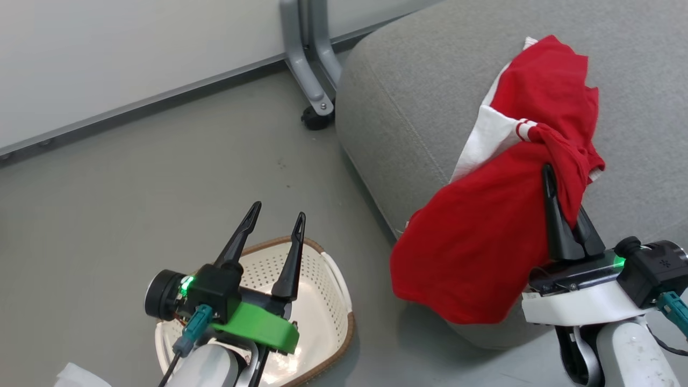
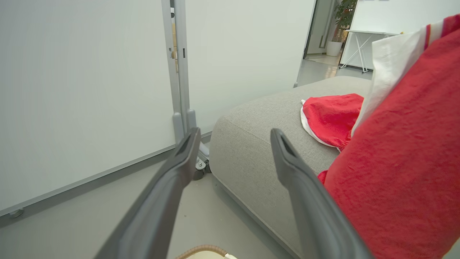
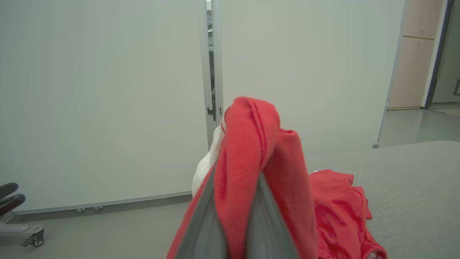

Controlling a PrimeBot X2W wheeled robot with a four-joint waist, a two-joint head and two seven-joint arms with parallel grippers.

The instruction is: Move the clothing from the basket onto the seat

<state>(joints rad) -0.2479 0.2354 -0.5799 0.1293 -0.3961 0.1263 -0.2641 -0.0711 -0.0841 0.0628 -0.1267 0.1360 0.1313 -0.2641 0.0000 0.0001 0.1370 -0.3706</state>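
One red garment of the clothing [image 1: 473, 247] with a white panel hangs over the front edge of the grey seat [image 1: 419, 80]. My right gripper [image 1: 559, 183] is shut on its bunched upper part [image 3: 251, 144], and the cloth covers one fingertip. A second red garment [image 2: 332, 117] lies flat on the seat behind it [image 3: 337, 208]. My left gripper [image 1: 278, 210] stands open with nothing between its fingers, above the cream basket [image 1: 328, 317] on the floor at the lower left. The part of the basket's inside that my arm leaves uncovered holds nothing.
A pale partition wall runs along the back, and its grey foot with a caster [image 1: 317, 107] stands by the seat's left corner. Grey floor lies between the wall, the basket and the seat. A white object [image 1: 75, 376] pokes in at the bottom left corner.
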